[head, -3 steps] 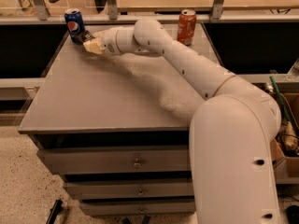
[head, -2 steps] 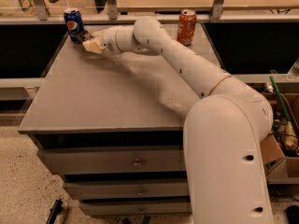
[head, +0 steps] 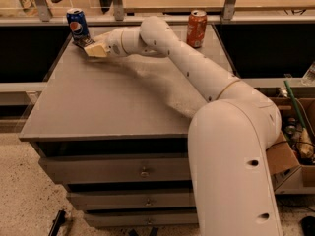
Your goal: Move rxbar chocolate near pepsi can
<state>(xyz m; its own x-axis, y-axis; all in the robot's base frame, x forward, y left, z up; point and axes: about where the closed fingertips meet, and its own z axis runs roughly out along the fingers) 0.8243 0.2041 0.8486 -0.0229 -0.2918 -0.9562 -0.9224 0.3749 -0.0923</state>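
Note:
The pepsi can (head: 78, 24), blue with a round logo and silver top, stands upright at the far left corner of the grey cabinet top (head: 113, 102). A small dark flat bar, the rxbar chocolate (head: 82, 43), lies at the can's base, just in front and right of it. My gripper (head: 94, 49) reaches across the top from the right, and its pale tip is right at the bar. The tip covers part of the bar, so I cannot tell whether it holds the bar.
A red-orange soda can (head: 197, 28) stands upright at the far right of the top. My white arm (head: 197, 73) stretches across the right half. Drawers sit below the top. A cardboard box (head: 295, 141) with clutter stands on the right.
The gripper stays beside the pepsi can with the bar at its tip. The arm's near section has shifted slightly to the left.

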